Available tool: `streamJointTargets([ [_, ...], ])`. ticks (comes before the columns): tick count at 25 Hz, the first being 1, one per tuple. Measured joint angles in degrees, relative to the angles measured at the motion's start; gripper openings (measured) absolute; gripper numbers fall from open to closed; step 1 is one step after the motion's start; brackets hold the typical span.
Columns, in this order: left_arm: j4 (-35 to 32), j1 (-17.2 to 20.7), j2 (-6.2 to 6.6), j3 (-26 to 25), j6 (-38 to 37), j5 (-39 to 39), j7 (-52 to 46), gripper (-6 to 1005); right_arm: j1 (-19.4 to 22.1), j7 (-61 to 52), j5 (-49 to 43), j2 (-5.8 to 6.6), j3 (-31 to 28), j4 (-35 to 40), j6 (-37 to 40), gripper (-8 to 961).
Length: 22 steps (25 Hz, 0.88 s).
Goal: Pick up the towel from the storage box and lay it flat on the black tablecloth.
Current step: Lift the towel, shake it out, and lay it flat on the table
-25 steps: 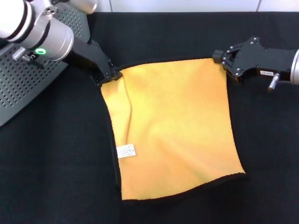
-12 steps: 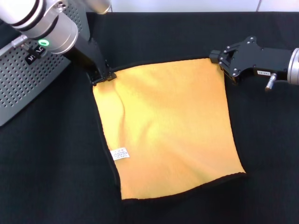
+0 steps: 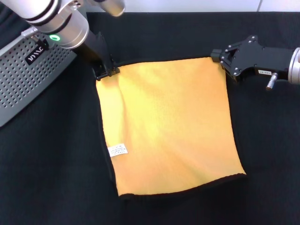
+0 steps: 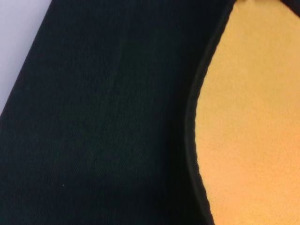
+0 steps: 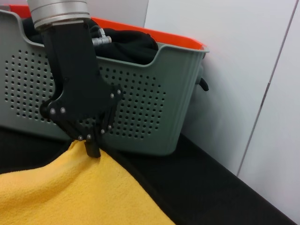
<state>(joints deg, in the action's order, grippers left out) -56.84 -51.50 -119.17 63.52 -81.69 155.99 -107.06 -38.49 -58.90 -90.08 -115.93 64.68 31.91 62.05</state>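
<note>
While both grippers pinch its far corners, towel (image 3: pixel 168 126) is yellow-up, far edge held above tablecloth (image 3: pixel 47 178); storage box (image 3: pixel 28 79) beside left gripper (image 3: pixel 106 72), right gripper (image 3: pixel 224 62) opposite.

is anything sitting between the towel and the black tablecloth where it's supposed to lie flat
Nothing visible does. The towel is yellow side up, its far edge still held above the black tablecloth, with no object showing under or around it. The left gripper and right gripper sit at its two far corners; the storage box stands off to the left.
</note>
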Motion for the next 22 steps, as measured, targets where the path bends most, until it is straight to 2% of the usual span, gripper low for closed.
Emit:
streamJointTargets([
  [4, 1.53, -0.56, -0.08, 2.77, 2.04, 0.98, -0.01, 29, 0.00, 0.10, 0.00, 0.01, 0.00, -0.01, -0.58, 3],
  [9, 4.23, -1.84, -0.18, 3.01, 3.72, 2.58, -0.13, 30, 0.29, 1.39, 0.22, 0.01, -0.18, 0.02, -1.38, 3],
  [22, 4.46, -2.29, -0.36, 3.10, 6.49, 2.71, -0.25, 30, -0.70, 5.17, 1.73, 0.38, -0.70, 0.78, -4.38, 2],
])
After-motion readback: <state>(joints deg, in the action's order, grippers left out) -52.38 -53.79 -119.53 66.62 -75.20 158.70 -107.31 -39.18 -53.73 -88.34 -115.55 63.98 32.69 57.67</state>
